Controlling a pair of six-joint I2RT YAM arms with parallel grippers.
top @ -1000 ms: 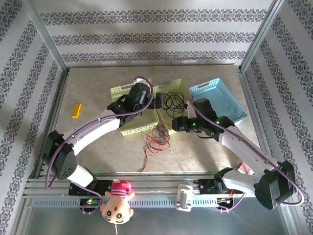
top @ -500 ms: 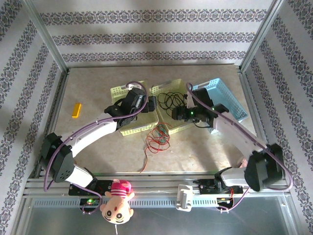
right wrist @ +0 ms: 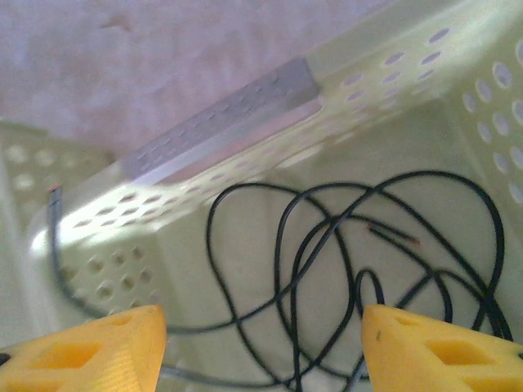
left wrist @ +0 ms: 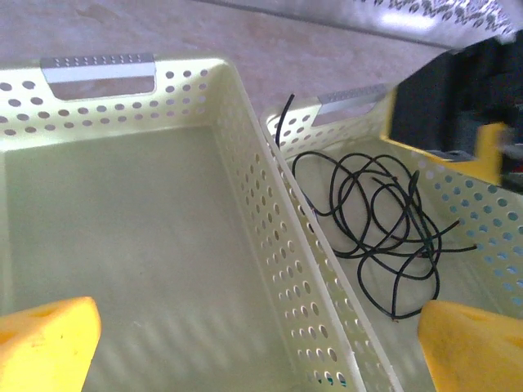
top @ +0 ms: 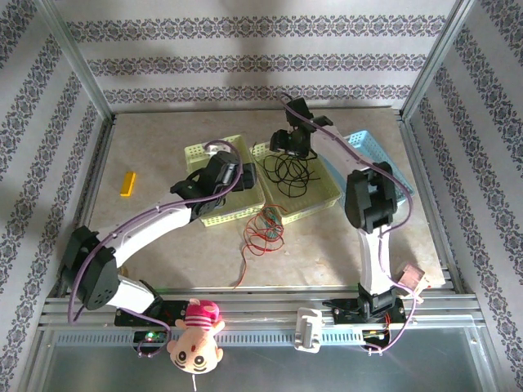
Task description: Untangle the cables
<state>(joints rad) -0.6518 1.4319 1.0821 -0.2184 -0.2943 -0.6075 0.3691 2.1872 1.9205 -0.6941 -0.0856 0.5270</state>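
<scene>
A black cable (top: 288,170) lies in loose loops inside the right yellow basket (top: 325,194); one end hangs over the basket's rim. My right gripper (top: 282,145) hovers over that basket's far end, open. In the right wrist view its yellow fingers (right wrist: 82,351) stand wide apart above the black cable (right wrist: 327,261), with nothing pinched. A red cable (top: 263,235) tangled with a green cable (top: 270,215) lies on the table in front of the baskets. My left gripper (top: 249,175) is open over the left yellow basket (top: 200,153). In the left wrist view the wall between the two baskets (left wrist: 270,212) runs between the open fingers, with the black cable (left wrist: 368,220) to the right.
A blue basket (top: 384,167) stands right of the yellow ones. A small yellow block (top: 127,183) lies at the table's left. A doll (top: 196,333) hangs at the front rail. Patterned walls close in the table on three sides.
My right arm has swung from over the near side of the right yellow basket to its far end. My left gripper has drawn back slightly to the left.
</scene>
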